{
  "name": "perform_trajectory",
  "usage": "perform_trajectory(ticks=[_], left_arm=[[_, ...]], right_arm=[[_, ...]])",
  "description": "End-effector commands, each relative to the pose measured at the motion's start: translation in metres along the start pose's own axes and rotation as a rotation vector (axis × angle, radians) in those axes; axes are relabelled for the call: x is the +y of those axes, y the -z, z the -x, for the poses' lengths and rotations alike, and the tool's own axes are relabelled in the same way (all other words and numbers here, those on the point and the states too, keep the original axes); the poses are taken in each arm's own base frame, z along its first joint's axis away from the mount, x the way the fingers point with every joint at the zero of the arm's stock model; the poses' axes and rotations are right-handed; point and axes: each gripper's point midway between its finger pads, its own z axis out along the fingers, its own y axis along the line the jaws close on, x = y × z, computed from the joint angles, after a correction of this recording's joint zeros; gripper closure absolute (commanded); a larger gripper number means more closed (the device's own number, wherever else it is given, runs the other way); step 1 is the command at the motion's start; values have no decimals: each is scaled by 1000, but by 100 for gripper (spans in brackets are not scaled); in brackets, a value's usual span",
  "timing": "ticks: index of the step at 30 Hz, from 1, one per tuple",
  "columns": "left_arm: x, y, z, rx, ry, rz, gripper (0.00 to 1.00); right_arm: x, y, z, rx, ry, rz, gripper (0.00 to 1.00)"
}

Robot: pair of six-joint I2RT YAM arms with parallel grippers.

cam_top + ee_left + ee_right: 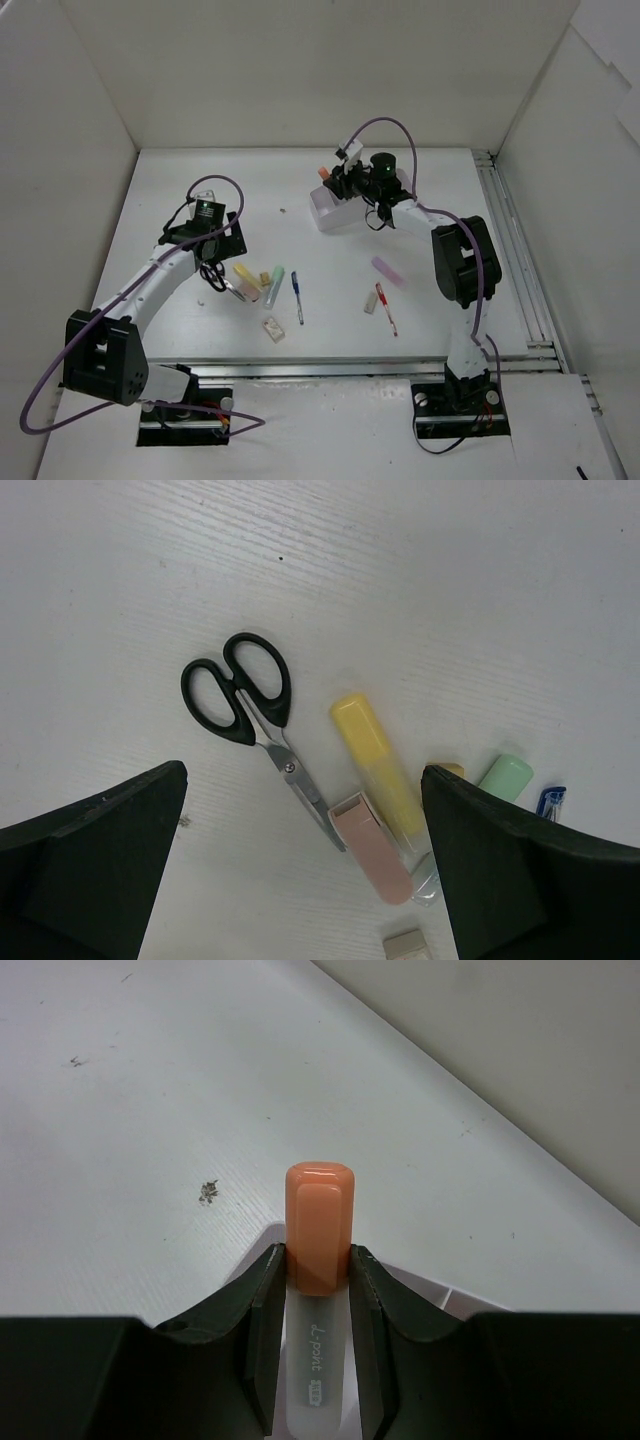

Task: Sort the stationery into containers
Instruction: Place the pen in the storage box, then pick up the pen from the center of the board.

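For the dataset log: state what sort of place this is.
Probably a robot test cell in a lab, not a real desk: a white table boxed in by plain white panels, left arm and right arm bolted at its near edge, scissors lying loose.

Left tool point(305, 775) wide; right tool point(318, 1260) clamped.

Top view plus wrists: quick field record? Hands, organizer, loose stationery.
left hand: open, above scissors
right hand: shut on orange marker, at organizer's edge
organizer: white, far side, centre
loose by scissors: yellow marker, pink block, green marker, blue pen
loose near right arm: lilac marker, red pen, eraser
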Motion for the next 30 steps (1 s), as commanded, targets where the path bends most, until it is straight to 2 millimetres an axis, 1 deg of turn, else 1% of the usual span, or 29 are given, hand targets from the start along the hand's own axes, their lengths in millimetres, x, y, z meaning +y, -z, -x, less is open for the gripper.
perform_trajectory(ticks=[1, 2, 5, 6, 8, 9, 11, 12, 13, 14, 15, 16, 17, 18, 19, 20, 21, 22, 23, 24, 25, 26, 27, 28, 29, 30], left_arm=[[-11, 9, 31, -79, 12, -42, 1], [-12, 8, 32, -80, 12, -46, 0], [-14, 5, 31, -65, 18, -46, 1], [-14, 4, 31, -62, 29, -43, 1], [-15, 3, 29, -46, 38, -37, 1], [-15, 2, 27, -40, 46, -36, 1], [-18, 1, 26, -30, 76, -42, 1], [-19, 0, 25, -25, 90, -46, 1], [-21, -1, 23, -16, 107, -54, 1], [-21, -1, 22, -13, 121, -51, 1], [-21, -2, 21, -11, 136, -48, 1], [-20, -4, 18, -7, 159, -41, 0], [-20, -6, 17, -5, 173, -35, 1], [-20, -7, 15, 1, 186, -29, 1], [-19, -10, 13, 9, 209, -17, 1], [-19, -12, 13, 12, 225, -4, 1], [-20, -16, 8, 26, 227, 13, 0], [-22, -16, 8, 25, 232, 30, 1], [-22, -19, 9, 30, 271, 46, 1], [-25, -24, 3, 50, 268, 60, 1], [-26, -25, 6, 56, 280, 71, 0], [-31, -26, 5, 62, 297, 74, 1], [-32, -30, 3, 73, 306, 82, 2], [-31, -34, -1, 90, 310, 98, 4], [-35, -35, -3, 95, 314, 95, 5], [-35, -39, -7, 107, 329, 110, 8]], right_arm=[[-24, 1, 56, -152, 101, -50, 96], [-22, 0, 55, -151, 102, -49, 95], [-19, 1, 45, -133, 100, -40, 87], [-15, 2, 49, -140, 102, -32, 79], [-12, 6, 54, -149, 109, -19, 71], [-8, 10, 58, -153, 113, -14, 61], [-6, 15, 65, -162, 122, -13, 52], [0, 22, 76, -177, 139, -11, 46], [2, 26, 80, -181, 145, -7, 44], [7, 29, 79, -178, 143, -3, 42], [12, 36, 94, -202, 162, -3, 37], [16, 40, 100, -212, 169, 1, 35], [20, 45, 98, -207, 166, 1, 32], [29, 54, 115, -234, 183, 4, 26], [32, 58, 120, -241, 185, -5, 23], [37, 63, 115, -230, 174, -11, 19], [41, 73, 134, -259, 168, -58, 3], [43, 79, 138, -264, 152, -83, 2], [45, 84, 131, -251, 124, -105, 2], [50, 95, 147, -282, 74, -135, 2], [42, 104, 147, -283, 36, -212, 2], [46, 116, 145, -286, 3, -242, 2], [44, 123, 143, -291, -54, -277, 2], [37, 131, 137, -285, -85, -348, 2], [40, 137, 119, -256, -102, -366, 2], [39, 151, 124, -276, -111, -408, 2]])
